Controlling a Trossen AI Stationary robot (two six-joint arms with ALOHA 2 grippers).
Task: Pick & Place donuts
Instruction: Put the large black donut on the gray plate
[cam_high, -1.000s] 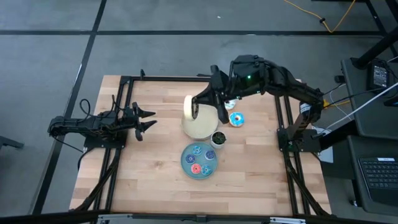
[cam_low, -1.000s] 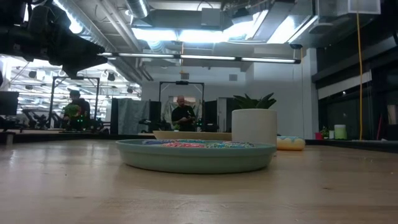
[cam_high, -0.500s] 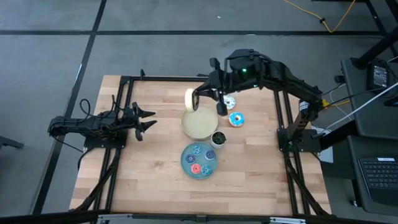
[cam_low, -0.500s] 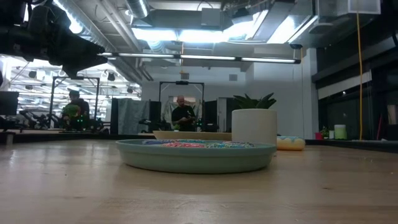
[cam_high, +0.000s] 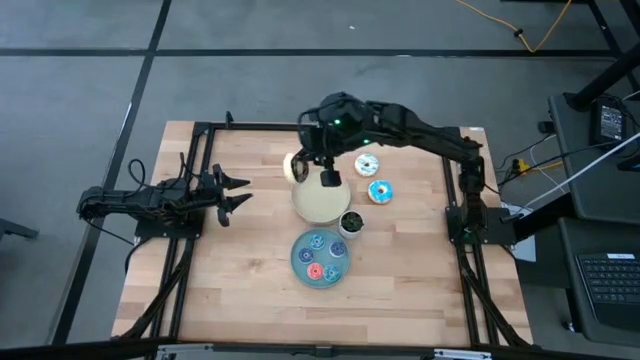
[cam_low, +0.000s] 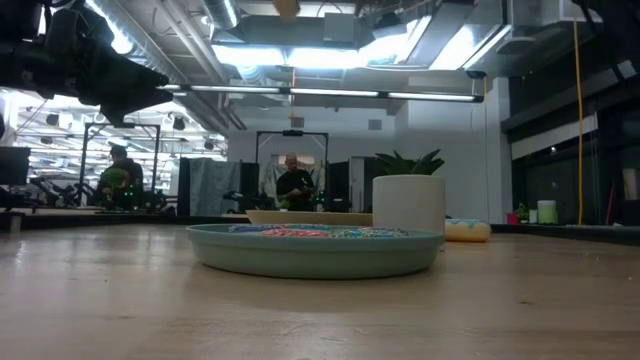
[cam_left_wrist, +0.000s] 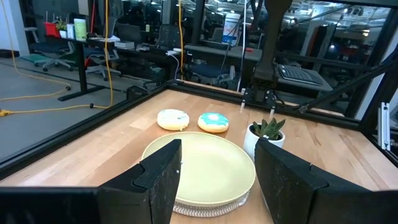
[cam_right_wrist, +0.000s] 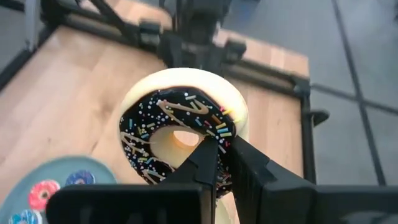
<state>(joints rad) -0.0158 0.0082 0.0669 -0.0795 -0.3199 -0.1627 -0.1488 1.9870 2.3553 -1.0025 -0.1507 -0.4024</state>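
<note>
My right gripper is shut on the dark-brown-iced donut with sprinkles and holds it in the air over the far left rim of the cream plate. The white-iced donut and the light-blue-iced donut lie flat on the table, right of that plate. Several tiny donuts lie on the blue plate. My left gripper waits open at the table's left, pointing at the cream plate. My right gripper pinches the donut's ring at one spot of its rim between the two fingers. One fingertip reaches the edge of the hole; the other is at the outer side. The donut is lifted clear, its iced face toward the wrist camera.
A small pot with a plant stands between the cream plate and the blue plate. Bare wood lies toward the table's near edge and left side. Black frame rails run along the table's edges. People show far back in the room.
My right arm has swung toward the table's left and turned about, but the wrist still stands to the right of the donut, a little to its far side. The donut has stayed in the shut fingers, lifted, and has shifted slightly left over the cream plate's far left rim.
</note>
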